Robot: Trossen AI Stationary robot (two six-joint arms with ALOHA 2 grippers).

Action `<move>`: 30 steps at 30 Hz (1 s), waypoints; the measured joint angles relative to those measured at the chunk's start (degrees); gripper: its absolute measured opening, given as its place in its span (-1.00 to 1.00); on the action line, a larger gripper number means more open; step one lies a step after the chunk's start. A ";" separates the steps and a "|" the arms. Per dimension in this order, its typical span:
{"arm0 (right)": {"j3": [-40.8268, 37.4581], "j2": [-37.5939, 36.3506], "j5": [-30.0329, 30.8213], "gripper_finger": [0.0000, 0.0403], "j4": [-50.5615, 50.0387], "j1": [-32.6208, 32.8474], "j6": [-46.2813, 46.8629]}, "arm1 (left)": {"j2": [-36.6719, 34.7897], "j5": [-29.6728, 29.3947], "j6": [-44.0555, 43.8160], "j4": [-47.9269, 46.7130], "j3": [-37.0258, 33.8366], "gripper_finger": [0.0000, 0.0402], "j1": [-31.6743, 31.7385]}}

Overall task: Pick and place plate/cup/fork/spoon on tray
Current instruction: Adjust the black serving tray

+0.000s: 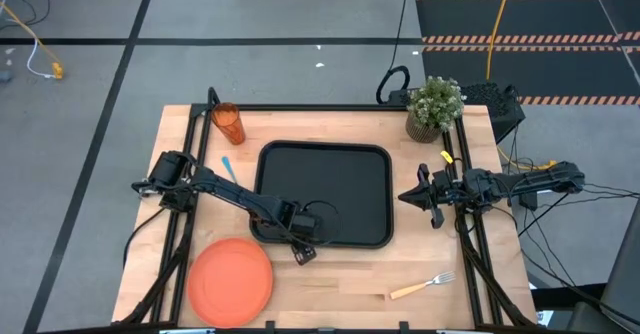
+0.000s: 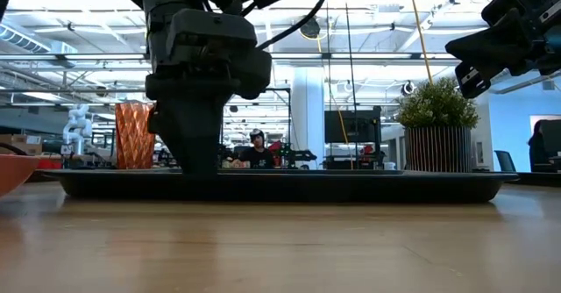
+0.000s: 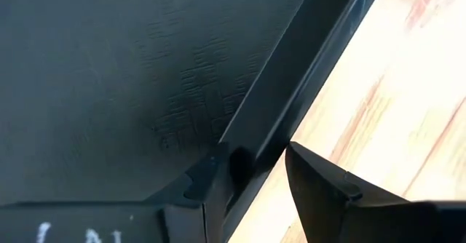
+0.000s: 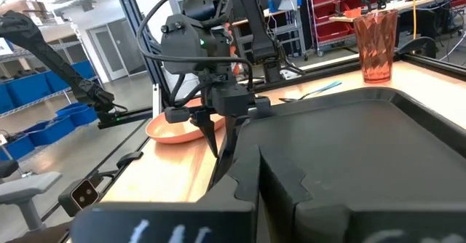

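We see the tray (image 1: 325, 154) centred on the wooden table (image 1: 330, 284). The left gripper (image 3: 255, 177) straddles the tray's near rim, fingers not yet closed on it. The right gripper (image 1: 418, 196), shut and empty, waits beside the tray. Low view: plate (image 2: 10, 172) cut off, cup (image 2: 133, 135) partly hidden.

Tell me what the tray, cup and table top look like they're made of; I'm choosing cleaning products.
The tray: probably matte black plastic, with fine moulded texture in the left wrist view. The cup: translucent orange, faceted, glossy; plastic or glass, can't tell. The table: light wood, with visible grain and plank seams.
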 joint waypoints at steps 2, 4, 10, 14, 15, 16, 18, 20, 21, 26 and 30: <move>0.01 0.00 0.00 -1.00 0.00 0.00 0.00 | 0.00 -1.16 2.50 0.21 0.00 -0.39 -0.24; 0.01 0.00 0.00 -1.00 -0.11 0.00 0.00 | -0.02 -2.23 7.01 0.65 0.00 -0.48 -0.65; 0.01 0.00 0.00 -1.00 -0.72 0.00 0.00 | -0.01 -3.25 20.23 4.47 0.00 -0.73 -2.00; 0.01 0.01 0.00 -1.00 -0.83 -0.01 0.00 | -0.02 -3.32 23.02 4.72 0.00 -0.76 -2.09; 0.01 0.01 0.00 -1.00 -0.85 0.00 0.00 | -0.02 -3.29 23.29 4.73 0.00 -0.75 -2.09; 0.01 0.01 0.00 -1.00 -0.86 -0.01 0.00 | -0.02 -3.29 23.53 4.72 0.00 -0.73 -2.09; 0.00 0.02 0.00 -1.00 -0.85 0.00 0.00 | -0.01 -3.29 24.24 4.71 0.00 -0.69 -2.09; 0.01 0.02 0.00 -1.00 -0.85 0.00 0.00 | -0.02 -3.29 24.82 4.77 0.00 -0.65 -2.13; 0.01 0.00 0.00 -1.00 -0.85 0.00 0.00 | -0.02 -3.27 24.92 4.73 0.06 -0.63 -2.13; 0.00 0.02 0.00 -1.00 -0.85 -0.01 0.00 | -0.02 -3.25 25.20 2.18 2.42 -0.60 -1.84; -0.01 0.02 0.00 -1.00 -0.85 0.00 0.00 | -0.01 -3.24 27.42 -4.49 6.82 -0.63 -1.39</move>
